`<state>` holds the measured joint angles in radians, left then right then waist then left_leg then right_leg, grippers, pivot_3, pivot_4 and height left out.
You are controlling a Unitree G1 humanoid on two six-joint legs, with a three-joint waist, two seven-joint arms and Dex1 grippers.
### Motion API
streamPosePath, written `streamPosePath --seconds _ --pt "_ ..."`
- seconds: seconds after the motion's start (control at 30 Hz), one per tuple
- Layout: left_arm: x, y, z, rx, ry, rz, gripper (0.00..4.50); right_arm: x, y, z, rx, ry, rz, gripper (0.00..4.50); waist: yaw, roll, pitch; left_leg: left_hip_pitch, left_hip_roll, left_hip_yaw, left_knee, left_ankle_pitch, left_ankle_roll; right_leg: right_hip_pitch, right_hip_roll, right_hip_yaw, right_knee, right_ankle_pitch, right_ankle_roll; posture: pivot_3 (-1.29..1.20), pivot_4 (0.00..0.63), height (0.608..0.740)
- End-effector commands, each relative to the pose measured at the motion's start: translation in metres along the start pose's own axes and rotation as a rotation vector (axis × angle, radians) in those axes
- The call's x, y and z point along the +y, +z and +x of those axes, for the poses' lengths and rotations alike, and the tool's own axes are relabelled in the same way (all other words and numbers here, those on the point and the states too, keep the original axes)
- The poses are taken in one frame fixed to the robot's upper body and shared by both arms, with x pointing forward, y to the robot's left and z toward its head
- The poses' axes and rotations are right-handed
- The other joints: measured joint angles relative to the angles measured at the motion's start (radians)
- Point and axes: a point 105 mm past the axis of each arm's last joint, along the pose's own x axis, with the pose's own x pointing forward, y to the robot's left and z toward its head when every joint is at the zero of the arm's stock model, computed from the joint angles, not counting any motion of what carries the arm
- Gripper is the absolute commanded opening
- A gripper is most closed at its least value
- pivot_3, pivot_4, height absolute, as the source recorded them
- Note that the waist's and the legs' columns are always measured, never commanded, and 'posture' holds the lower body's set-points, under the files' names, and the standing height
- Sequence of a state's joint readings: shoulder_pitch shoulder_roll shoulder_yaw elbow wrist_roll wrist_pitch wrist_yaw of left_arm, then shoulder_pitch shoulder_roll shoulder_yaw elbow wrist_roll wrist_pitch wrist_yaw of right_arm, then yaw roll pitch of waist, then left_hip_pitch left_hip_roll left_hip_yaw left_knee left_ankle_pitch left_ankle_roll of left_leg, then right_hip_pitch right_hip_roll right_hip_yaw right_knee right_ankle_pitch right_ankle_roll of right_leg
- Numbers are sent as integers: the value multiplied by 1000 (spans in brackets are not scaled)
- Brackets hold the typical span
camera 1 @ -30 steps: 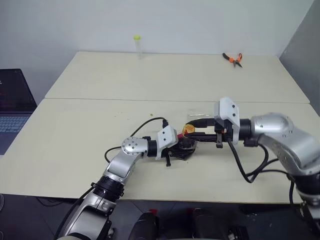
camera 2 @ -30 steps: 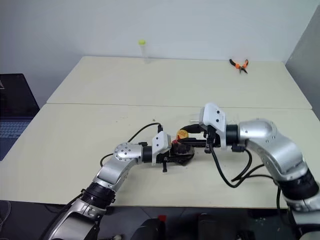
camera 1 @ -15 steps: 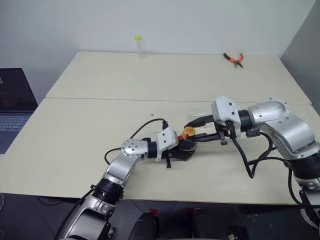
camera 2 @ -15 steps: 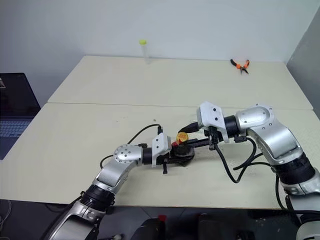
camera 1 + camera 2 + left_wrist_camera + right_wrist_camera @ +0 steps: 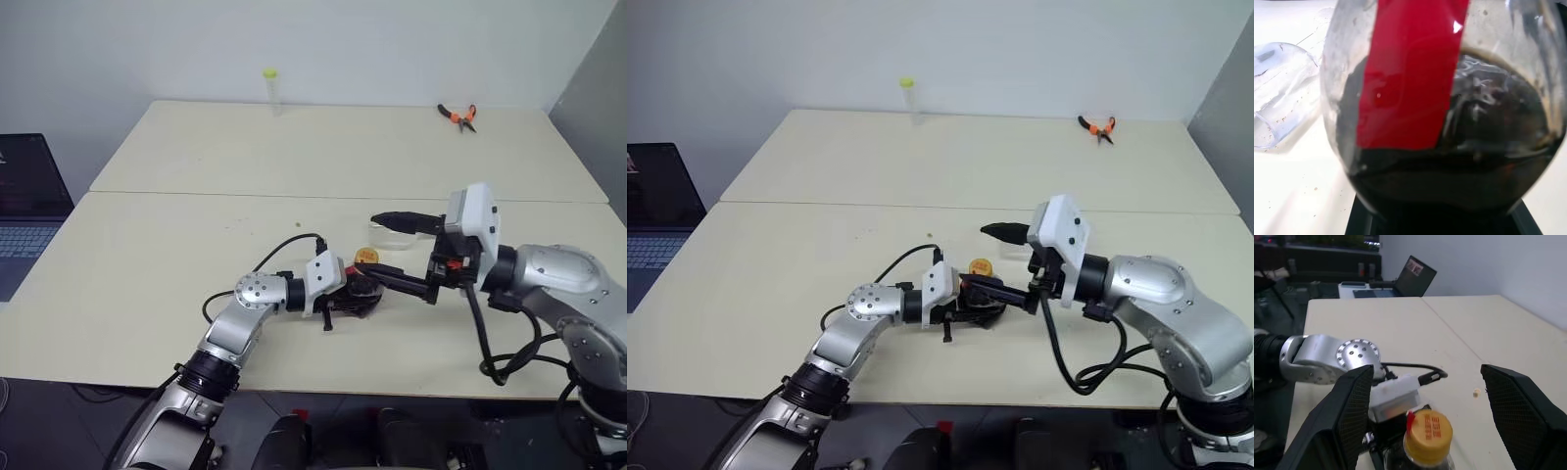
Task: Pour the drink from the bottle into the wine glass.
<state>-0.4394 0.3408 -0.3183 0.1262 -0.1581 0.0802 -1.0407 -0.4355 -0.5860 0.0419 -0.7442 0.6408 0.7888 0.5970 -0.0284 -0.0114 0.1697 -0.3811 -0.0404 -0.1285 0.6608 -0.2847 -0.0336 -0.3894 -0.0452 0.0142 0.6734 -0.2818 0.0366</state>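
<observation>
The bottle stands on the near table, squat and clear, with a red band and the dark drink in its lower half. Its yellow cap is on. My left gripper is shut on the bottle's body from the left. My right gripper is open on the bottle's right, one finger above cap height and the other beside the neck, neither touching the cap. The wine glass is just behind the bottle, apparently lying on its side.
Orange-handled pliers lie at the far right of the back table. A thin clear tube with a yellow top stands at its far edge. A laptop sits off the table's left side. A black cable loops by my left wrist.
My right gripper opened wide off the yellow cap and drew back to the right and upward. The cap stays on the bottle. The left gripper and bottle have not moved.
</observation>
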Motion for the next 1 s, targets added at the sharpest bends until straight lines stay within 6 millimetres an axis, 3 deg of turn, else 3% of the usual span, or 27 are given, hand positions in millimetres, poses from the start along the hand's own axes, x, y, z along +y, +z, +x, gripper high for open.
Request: streamPosePath --seconds 0.03,0.17,0.4,0.67,0.87,1.0 --pt "1 2 -2 2 -3 17 927 -9 -3 9 -4 -126 -71 3729 0 0 0 0 0 0 0 0 0 0 0 0 0 0 0 0 150 740" --pt "2 2 -2 1 -2 17 927 -12 -12 12 23 -157 -104 3729 0 0 0 0 -1 1 0 1 -2 0 0 0 0 0 0 0 150 740" --pt "2 1 -3 5 3 17 926 -19 -28 -3 111 -172 -157 3729 0 0 0 0 0 1 0 0 0 0 2 0 0 0 0 0 150 740" --pt "4 0 -6 9 13 17 918 -22 -28 -26 99 -194 -29 3729 0 0 0 0 0 1 0 0 0 0 2 0 0 0 0 0 150 740" --pt "4 -1 -7 12 13 15 917 6 -24 -39 113 -24 103 3729 1 0 0 0 0 1 0 0 1 0 2 0 0 0 0 0 150 740" --pt "4 -1 -6 12 11 15 917 11 -14 -27 58 -26 84 3729 -1 0 0 1 0 1 0 0 1 1 2 0 0 0 0 0 150 740"
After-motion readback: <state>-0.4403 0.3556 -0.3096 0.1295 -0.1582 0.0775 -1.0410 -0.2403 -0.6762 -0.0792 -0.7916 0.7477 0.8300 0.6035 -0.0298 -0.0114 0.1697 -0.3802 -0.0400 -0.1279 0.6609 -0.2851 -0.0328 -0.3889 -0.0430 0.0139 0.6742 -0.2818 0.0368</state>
